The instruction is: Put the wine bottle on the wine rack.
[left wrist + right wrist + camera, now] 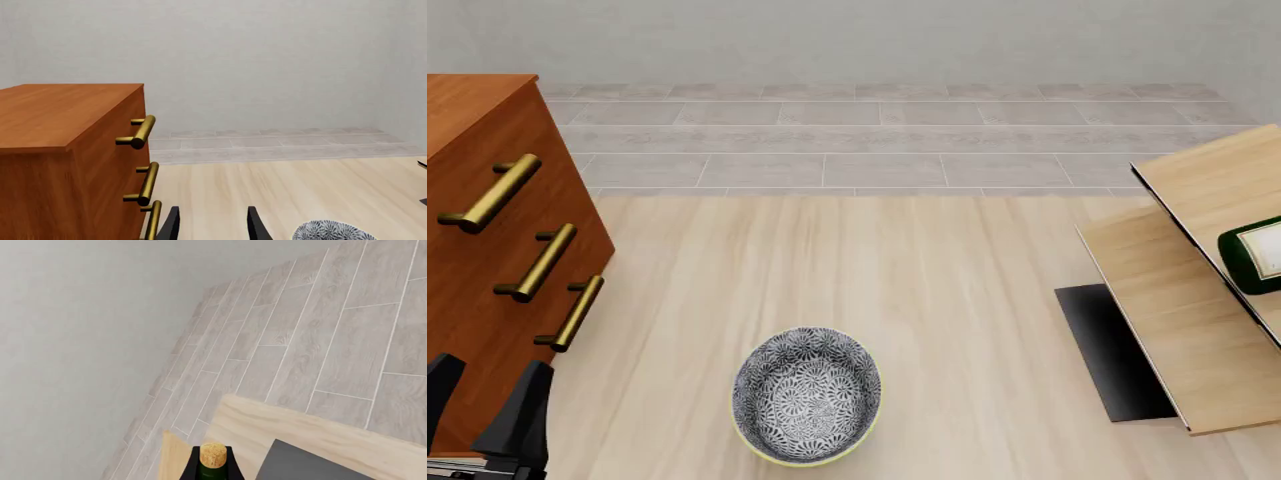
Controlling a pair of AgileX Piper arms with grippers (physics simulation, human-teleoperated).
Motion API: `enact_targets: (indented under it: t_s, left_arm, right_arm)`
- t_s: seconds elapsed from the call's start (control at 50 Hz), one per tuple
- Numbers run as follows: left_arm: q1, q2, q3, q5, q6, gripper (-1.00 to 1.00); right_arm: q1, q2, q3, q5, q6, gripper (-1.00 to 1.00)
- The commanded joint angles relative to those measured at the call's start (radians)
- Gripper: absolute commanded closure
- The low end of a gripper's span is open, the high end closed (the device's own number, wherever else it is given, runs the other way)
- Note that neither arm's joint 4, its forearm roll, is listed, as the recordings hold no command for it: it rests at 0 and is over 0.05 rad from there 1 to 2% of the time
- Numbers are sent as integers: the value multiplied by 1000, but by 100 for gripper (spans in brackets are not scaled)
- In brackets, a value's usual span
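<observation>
At the right edge of the front view, the green body and white label of the wine bottle show over the slanted pale-wood panels of the wine rack. In the right wrist view my right gripper is shut on the bottle's dark neck just under the tan cork, above a rack panel. That arm is out of the front view. My left gripper is open and holds nothing, low at the front left beside the cabinet; its fingertips also show in the left wrist view.
A reddish-brown drawer cabinet with brass handles stands at the left. A patterned grey-white bowl sits at the front middle of the pale wood table. The rack's black base lies on the table at the right.
</observation>
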Motion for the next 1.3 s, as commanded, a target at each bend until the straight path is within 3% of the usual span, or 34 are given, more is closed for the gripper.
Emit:
enact_targets:
  t_s: [0.02,0.74,0.76,1.3]
  left_arm:
    - [3,0,1,0,0,-100]
    - [12,0,1,4,-1,-100]
    - [13,0,1,5,-2,-100]
    - [18,0,1,2,-5,-100]
  right_arm:
    - [1,50,59,-3,15,100]
    - [21,73,105,-55,36,100]
    - [27,70,108,-57,38,-100]
    - [41,15,73,3,44,-100]
